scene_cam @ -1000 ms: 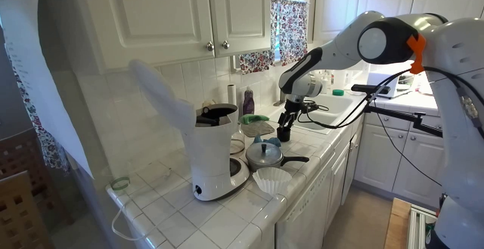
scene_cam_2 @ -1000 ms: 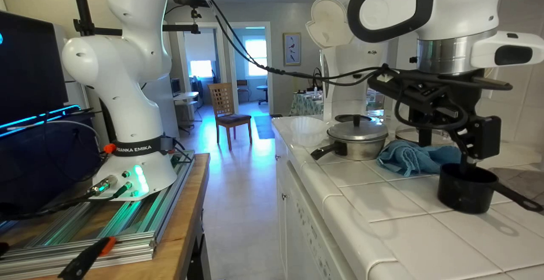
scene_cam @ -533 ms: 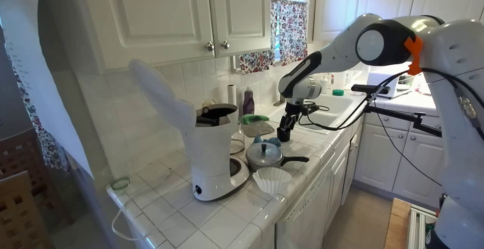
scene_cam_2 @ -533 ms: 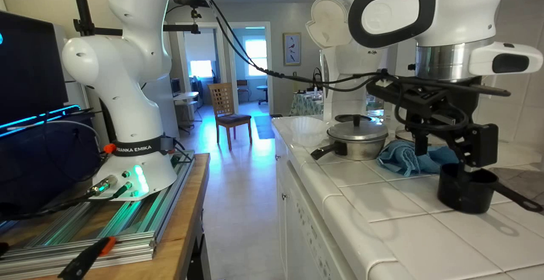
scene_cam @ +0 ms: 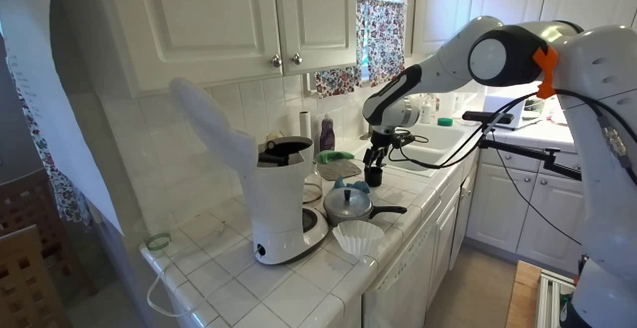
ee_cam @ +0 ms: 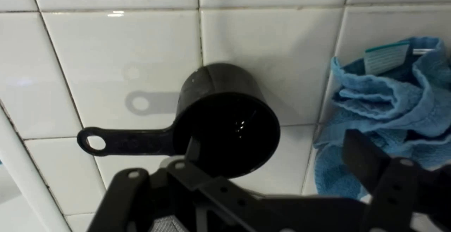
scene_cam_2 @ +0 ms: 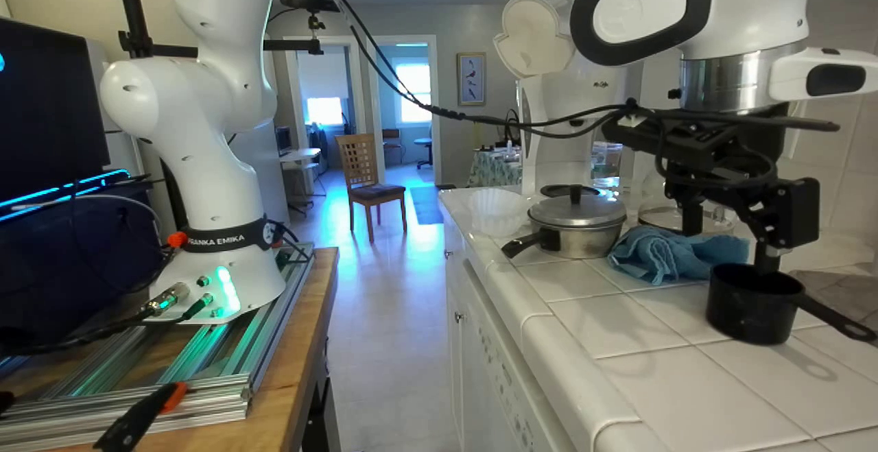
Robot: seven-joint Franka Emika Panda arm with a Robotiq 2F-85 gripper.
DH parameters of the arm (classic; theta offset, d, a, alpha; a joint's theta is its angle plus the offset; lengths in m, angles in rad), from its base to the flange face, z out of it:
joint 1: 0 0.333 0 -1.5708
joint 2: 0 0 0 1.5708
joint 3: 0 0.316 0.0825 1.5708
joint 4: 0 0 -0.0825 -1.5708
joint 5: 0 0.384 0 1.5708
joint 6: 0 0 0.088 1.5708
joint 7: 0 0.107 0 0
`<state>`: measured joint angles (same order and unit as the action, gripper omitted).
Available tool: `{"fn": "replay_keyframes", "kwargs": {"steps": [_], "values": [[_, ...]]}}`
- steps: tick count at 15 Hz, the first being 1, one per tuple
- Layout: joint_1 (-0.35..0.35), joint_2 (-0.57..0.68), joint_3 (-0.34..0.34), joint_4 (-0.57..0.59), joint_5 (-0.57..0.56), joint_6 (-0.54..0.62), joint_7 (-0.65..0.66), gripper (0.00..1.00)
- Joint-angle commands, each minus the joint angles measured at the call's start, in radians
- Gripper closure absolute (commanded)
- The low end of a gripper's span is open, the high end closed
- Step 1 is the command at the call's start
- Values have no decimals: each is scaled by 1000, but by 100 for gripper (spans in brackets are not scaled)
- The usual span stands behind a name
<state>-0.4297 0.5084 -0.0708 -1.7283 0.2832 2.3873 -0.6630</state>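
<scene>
A black measuring cup [ee_cam: 225, 133] with a flat holed handle stands upright on the white tiled counter. It shows in both exterior views [scene_cam: 373, 176] [scene_cam_2: 751, 311]. Its inside is dark with a few glints; I cannot tell what it holds. My gripper [ee_cam: 275, 149] is open with nothing between its fingers. One finger is at the cup's mouth, over or just inside the rim; the other hangs outside, toward a crumpled blue cloth [ee_cam: 394, 108]. The gripper also shows above the cup in both exterior views [scene_cam: 373, 163] [scene_cam_2: 730, 241].
A lidded saucepan [scene_cam_2: 576, 222] stands beyond the blue cloth. A white coffee maker [scene_cam: 278, 208] with raised lid, a glass carafe [scene_cam: 312, 188] and a paper filter [scene_cam: 358, 237] are nearby. A sink [scene_cam: 438, 141], a grey mat [scene_cam: 339, 169] and a green cloth [scene_cam: 333, 156] lie around.
The gripper first dipped lower, one finger deeper in the cup, then rose and shifted slightly toward the wall. It stays open. The cup has not moved.
</scene>
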Motion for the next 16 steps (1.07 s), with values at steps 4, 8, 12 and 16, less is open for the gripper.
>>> {"fn": "replay_keyframes", "kwargs": {"steps": [4,8,12,16], "values": [[-8,17,15,27,-4,-37,6,0],[1,20,-1,19,-40,-47,4,0],[-8,30,8,20,-28,-49,-10,0],[0,31,1,15,-45,-61,-1,0]]}}
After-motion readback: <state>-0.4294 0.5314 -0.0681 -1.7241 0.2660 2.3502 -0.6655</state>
